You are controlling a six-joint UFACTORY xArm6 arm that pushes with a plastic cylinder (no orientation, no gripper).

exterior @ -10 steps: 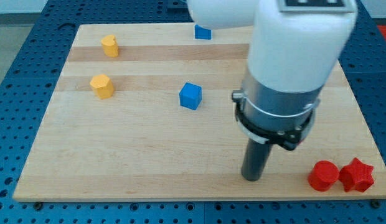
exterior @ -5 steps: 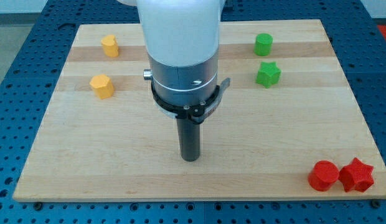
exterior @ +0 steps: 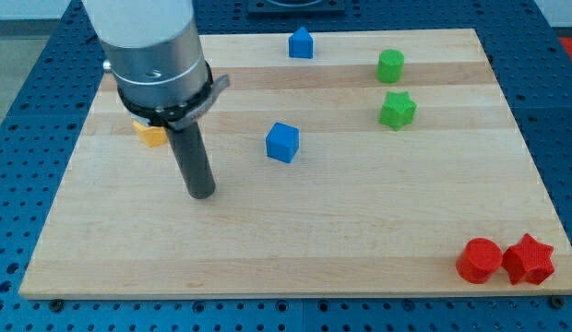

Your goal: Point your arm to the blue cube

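Observation:
The blue cube (exterior: pixel 282 142) sits near the middle of the wooden board (exterior: pixel 295 249). My tip (exterior: pixel 202 195) rests on the board to the left of the cube and a little toward the view's bottom, about a hand's width away, not touching it. A second blue block with a pointed top (exterior: pixel 301 42) stands at the view's top edge of the board.
A yellow block (exterior: pixel 150 136) is partly hidden behind my arm at the left. A green cylinder (exterior: pixel 390 65) and a green star (exterior: pixel 397 109) are at the upper right. A red cylinder (exterior: pixel 478 260) and a red star (exterior: pixel 530 259) sit at the bottom right corner.
My arm has swept from the right side of the board across to the left, passing in front of the blue cube, which has not moved.

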